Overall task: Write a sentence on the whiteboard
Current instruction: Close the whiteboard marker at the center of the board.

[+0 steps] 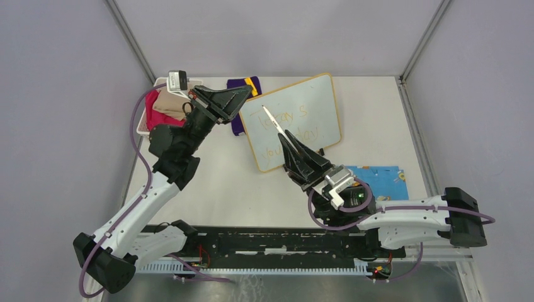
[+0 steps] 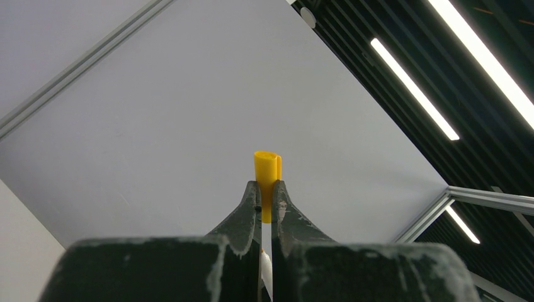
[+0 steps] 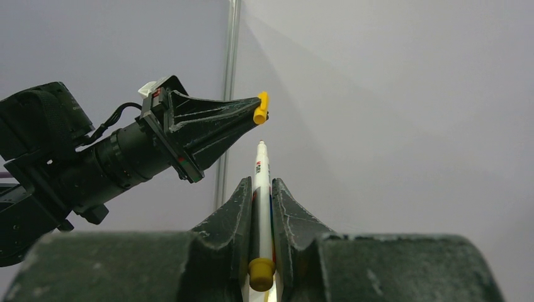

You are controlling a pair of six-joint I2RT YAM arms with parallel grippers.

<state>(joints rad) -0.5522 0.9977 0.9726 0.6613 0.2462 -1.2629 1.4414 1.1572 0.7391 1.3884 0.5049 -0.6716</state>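
The whiteboard (image 1: 318, 94) lies at an angle at the far centre of the table (image 1: 239, 182). It bears the sentence (image 1: 286, 129) in two faint orange lines, so writing appears complete. The right tool (image 3: 262, 189) grips the marker (image 3: 261, 170) clear of the board. The left tool (image 2: 266, 189) pinches the yellow cap (image 2: 267, 168). Probable remaining step: cap the marker.

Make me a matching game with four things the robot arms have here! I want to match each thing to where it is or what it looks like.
Things:
1. yellow cap
2. pen
3. whiteboard
4. blue cloth

Places or states:
A. lying flat beside the right arm
B. pinched in the right gripper
C. pinched in the left gripper
D. has yellow-orange words on it

Pairs: 1-C, 2-B, 3-D, 4-A
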